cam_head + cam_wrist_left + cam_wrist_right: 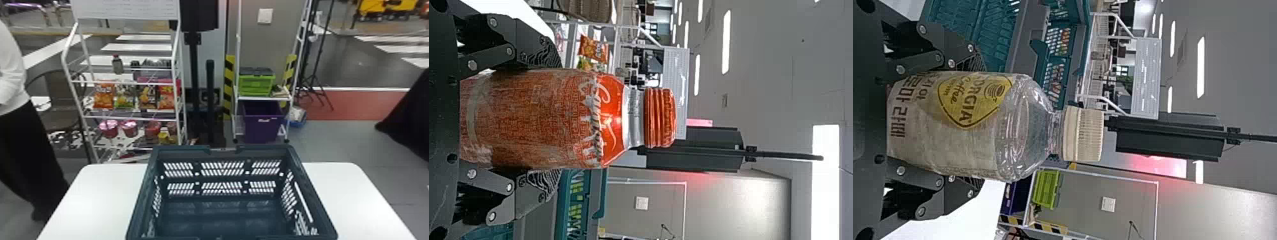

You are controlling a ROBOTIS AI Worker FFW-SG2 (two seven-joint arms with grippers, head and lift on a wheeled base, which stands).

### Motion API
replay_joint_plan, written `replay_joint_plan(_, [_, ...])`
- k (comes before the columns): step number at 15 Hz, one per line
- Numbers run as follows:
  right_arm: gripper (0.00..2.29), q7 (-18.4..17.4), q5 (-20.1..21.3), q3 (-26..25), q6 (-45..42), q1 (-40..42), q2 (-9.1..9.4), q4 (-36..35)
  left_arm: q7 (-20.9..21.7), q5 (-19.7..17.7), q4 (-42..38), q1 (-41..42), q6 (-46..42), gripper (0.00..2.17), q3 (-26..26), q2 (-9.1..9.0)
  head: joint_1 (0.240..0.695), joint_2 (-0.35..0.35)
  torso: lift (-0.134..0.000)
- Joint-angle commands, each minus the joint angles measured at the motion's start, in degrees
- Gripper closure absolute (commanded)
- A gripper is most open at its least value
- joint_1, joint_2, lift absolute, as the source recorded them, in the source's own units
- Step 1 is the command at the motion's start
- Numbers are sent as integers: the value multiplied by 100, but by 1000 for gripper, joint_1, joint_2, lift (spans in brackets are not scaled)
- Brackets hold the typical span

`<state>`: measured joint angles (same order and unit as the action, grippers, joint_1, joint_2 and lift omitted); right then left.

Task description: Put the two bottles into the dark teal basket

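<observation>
The head view looks down into the dark teal plastic basket (182,148), a rectangular tub with slotted walls and a smooth floor, set on a white table (95,198) with rounded corners. Behind it, a white wire rack (126,113) holds glossy snack bags.

In the left wrist view, the left gripper (546,120) is clamped on an orange-red bottle with pale script lettering (536,112). It stands upright, with rounded shoulders, a silvery neck and a ribbed orange cap; its body looks mottled and shiny, perhaps metal, though the surface is too blurred to be sure.

The right wrist view has the right gripper (973,122) closed around a clear-shouldered bottle with a beige label and a rounded yellow badge (970,100). This one is upright too, its transparent plastic curving in to a finely ridged cream cap. Both bottles are in the grippers' fingers, with part of the basket visible past each of them.
</observation>
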<state>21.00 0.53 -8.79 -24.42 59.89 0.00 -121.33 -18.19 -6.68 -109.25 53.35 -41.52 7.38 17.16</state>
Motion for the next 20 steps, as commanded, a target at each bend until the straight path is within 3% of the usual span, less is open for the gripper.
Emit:
replay_joint_plan(1, [1808,0,-18,0,-23,5,5,-4,0,0,0,0,0,2145,0,-2,499,0,0])
replay_joint_plan(11, [1808,18,-27,0,-23,5,5,-31,0,9,0,0,0,2145,0,-2,499,0,0])
replay_joint_plan(18, [1808,36,-53,149,540,-144,5,-980,-18,105,53,-9,0,2145,70,-55,499,0,0])
replay_joint_plan(20, [1808,27,-53,237,1138,-320,5,-1358,-27,123,62,-9,-18,2145,123,-55,499,0,0])
